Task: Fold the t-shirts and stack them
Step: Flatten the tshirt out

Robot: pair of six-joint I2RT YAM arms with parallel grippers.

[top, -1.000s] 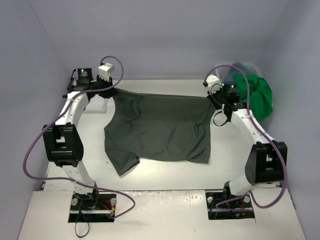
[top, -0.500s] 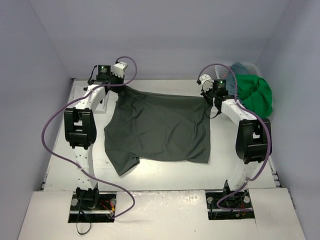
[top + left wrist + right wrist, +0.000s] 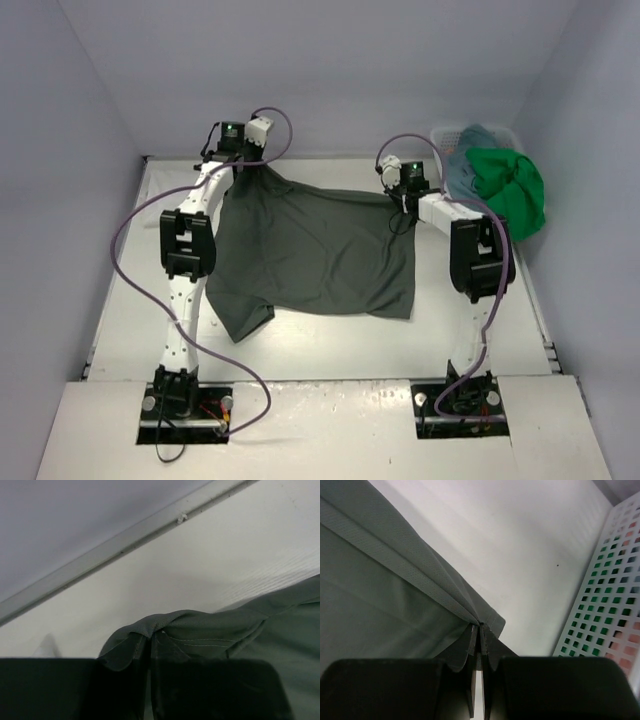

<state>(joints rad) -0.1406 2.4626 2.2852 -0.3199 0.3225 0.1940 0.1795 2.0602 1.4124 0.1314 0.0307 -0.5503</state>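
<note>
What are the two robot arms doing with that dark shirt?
Each arm pinches one far corner of the dark grey-green t-shirt: the left gripper and the right gripper are both shut on it. The rest lies spread on the table. A bright green t-shirt sits heaped over the white mesh basket.

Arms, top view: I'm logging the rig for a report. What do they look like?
Both the left arm and right arm have white links, blocky black joint housings, looping purple cables and a green light near each wrist. Tool fingers are black.
</note>
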